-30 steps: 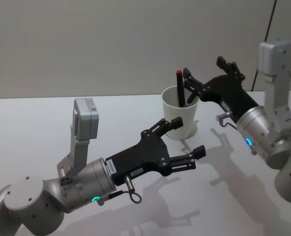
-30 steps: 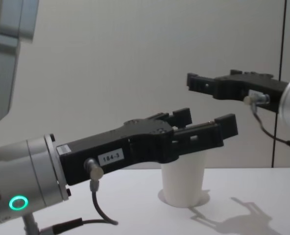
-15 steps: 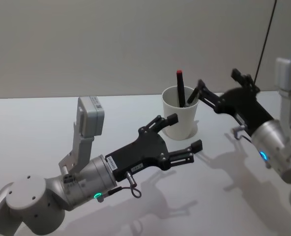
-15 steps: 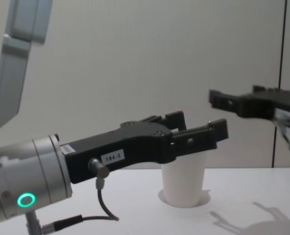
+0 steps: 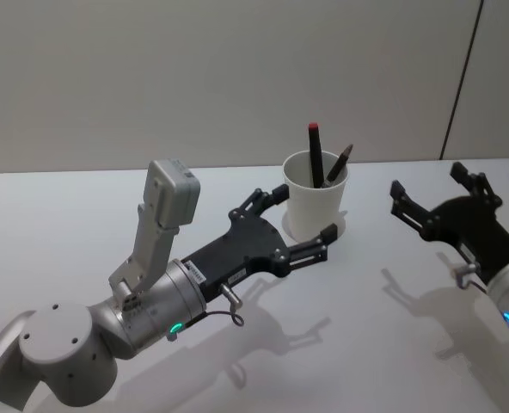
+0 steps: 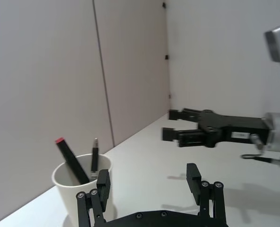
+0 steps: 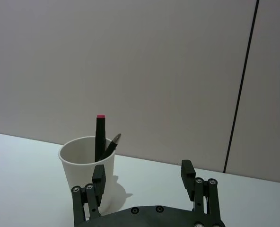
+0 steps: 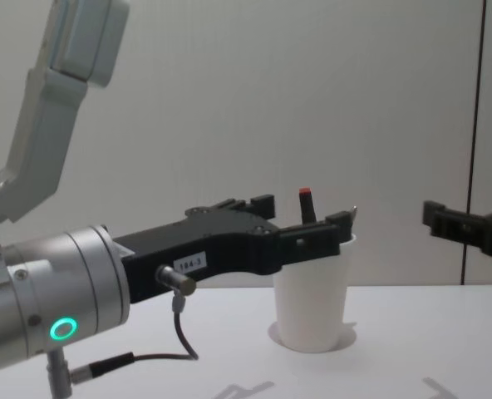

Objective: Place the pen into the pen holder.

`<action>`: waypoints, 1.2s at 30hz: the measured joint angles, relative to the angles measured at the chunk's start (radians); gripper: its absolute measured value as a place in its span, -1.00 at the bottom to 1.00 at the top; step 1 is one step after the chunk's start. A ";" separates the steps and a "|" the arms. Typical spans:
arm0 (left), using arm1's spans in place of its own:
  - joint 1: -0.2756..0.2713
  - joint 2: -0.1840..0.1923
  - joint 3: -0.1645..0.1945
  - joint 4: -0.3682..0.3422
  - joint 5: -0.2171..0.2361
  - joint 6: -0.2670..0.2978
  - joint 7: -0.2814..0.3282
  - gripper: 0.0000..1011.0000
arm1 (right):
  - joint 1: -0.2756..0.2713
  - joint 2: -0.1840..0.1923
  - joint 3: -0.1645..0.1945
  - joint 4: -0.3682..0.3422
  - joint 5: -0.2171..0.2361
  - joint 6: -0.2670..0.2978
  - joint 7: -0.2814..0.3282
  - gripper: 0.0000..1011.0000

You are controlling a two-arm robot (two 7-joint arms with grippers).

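Inside the white pen holder (image 5: 316,211) leans a slim dark pen (image 5: 338,164).

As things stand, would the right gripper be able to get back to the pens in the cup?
Probably yes: the right gripper is open beside the pen holder, nothing between them.

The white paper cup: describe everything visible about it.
The white paper cup is plain, tapered, with a rolled rim. It stands upright on the white table. Two pens lean inside it, sticking out above the rim: a black pen with a red tip and a dark, pointed pen. No gripper touches it; the left gripper is open beside it.
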 joint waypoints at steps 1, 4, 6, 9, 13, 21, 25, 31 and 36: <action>-0.001 0.001 0.001 0.000 0.004 0.000 0.010 0.98 | -0.011 0.006 0.005 -0.005 0.002 -0.002 -0.001 0.98; -0.005 0.003 0.008 -0.001 0.020 0.001 0.051 0.98 | -0.024 0.014 0.011 -0.011 0.004 -0.006 -0.002 0.98; -0.007 0.004 0.011 -0.001 0.028 0.002 0.072 0.98 | -0.027 0.016 0.012 -0.012 0.004 -0.006 -0.003 0.98; -0.012 0.008 0.019 -0.002 0.047 0.003 0.121 0.98 | -0.028 0.016 0.012 -0.012 0.005 -0.007 -0.003 0.98; -0.016 0.010 0.026 -0.003 0.067 0.004 0.171 0.98 | -0.029 0.017 0.013 -0.013 0.005 -0.007 -0.003 0.98; -0.026 0.017 0.041 -0.005 0.106 0.007 0.270 0.98 | -0.029 0.017 0.013 -0.013 0.005 -0.007 -0.003 0.98; -0.032 0.020 0.050 -0.005 0.130 0.008 0.329 0.98 | -0.029 0.017 0.013 -0.013 0.005 -0.007 -0.002 0.98; -0.040 0.025 0.062 -0.007 0.161 0.010 0.407 0.98 | -0.029 0.017 0.013 -0.013 0.005 -0.007 -0.002 0.98; -0.045 0.029 0.071 -0.008 0.184 0.012 0.467 0.98 | -0.029 0.017 0.013 -0.013 0.004 -0.007 -0.002 0.98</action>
